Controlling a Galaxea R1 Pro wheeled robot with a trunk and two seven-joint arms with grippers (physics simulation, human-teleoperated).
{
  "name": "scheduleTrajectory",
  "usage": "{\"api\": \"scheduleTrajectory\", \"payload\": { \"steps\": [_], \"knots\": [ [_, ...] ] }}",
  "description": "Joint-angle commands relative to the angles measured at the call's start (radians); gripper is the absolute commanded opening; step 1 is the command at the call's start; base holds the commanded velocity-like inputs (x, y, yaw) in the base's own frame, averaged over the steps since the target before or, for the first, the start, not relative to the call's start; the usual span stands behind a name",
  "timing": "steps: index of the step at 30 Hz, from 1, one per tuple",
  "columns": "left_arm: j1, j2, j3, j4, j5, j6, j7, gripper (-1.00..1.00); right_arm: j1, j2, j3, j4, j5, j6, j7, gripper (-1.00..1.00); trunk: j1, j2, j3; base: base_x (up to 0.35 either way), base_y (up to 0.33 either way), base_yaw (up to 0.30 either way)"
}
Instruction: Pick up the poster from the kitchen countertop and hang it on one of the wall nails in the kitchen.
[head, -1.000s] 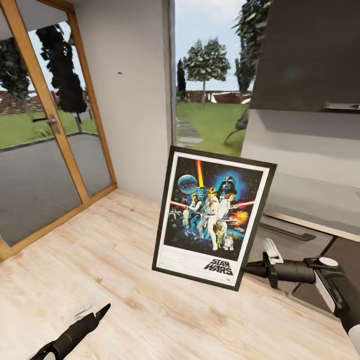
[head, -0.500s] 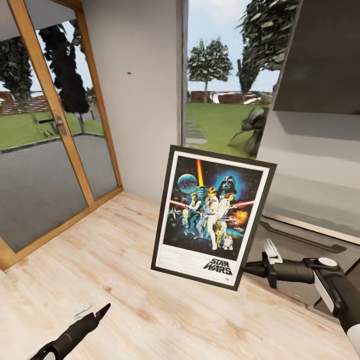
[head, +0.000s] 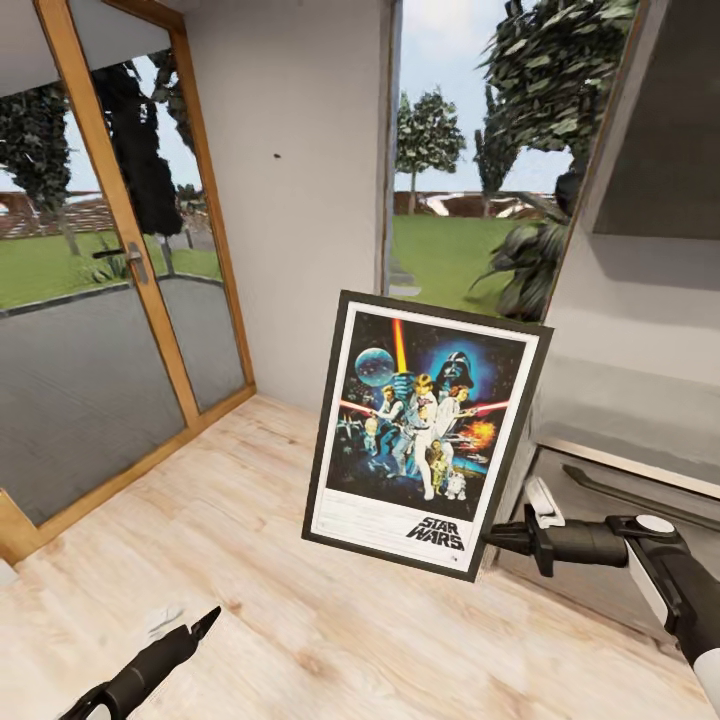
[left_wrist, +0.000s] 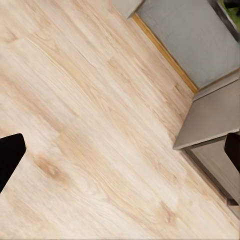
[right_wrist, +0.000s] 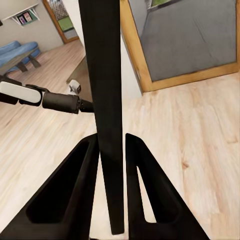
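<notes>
The poster, black-framed with Star Wars artwork, hangs upright and slightly tilted over the wooden floor, in front of me. My right gripper is shut on its lower right edge. Seen edge-on in the right wrist view, the poster is a black bar squeezed between the right gripper's two fingers. A small dark nail sticks out of the pale wall behind it. The grey kitchen countertop runs along the right. My left gripper hangs low at the left, open over bare floor.
A wood-framed glass door stands at the left, a tall window beside the nail wall. A dark upper cabinet hangs above the countertop, with cabinet fronts below it. Light wooden floor lies open ahead.
The whole view has shifted: wall, door and window slid rightwards in the picture, so the camera turned. Both grippers and the poster keep their places relative to me.
</notes>
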Motion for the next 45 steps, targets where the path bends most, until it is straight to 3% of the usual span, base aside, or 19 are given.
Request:
{"api": "scheduleTrajectory", "payload": {
  "steps": [1, 10, 45],
  "knots": [
    [-0.001, 0.001, -0.008, 0.001, 0.009, -0.005, -0.001, 1.0, -0.001, 0.0, 0.0, 0.0, -0.002, 0.014, 0.006, -1.0, 0.001, -0.002, 0.0, 0.207, 0.308, 0.0],
    [-0.001, 0.002, -0.008, 0.001, 0.009, -0.005, -0.001, 1.0, -0.001, 0.0, 0.0, 0.0, -0.002, 0.014, 0.006, -1.0, 0.001, -0.002, 0.01, 0.207, 0.308, 0.0],
    [-0.001, 0.003, -0.007, 0.001, 0.009, -0.005, -0.001, 1.0, -0.001, 0.007, 0.0, 0.0, -0.001, 0.013, -0.011, -1.0, 0.001, -0.002, 0.01, 0.207, 0.309, 0.0]
  ]
}}
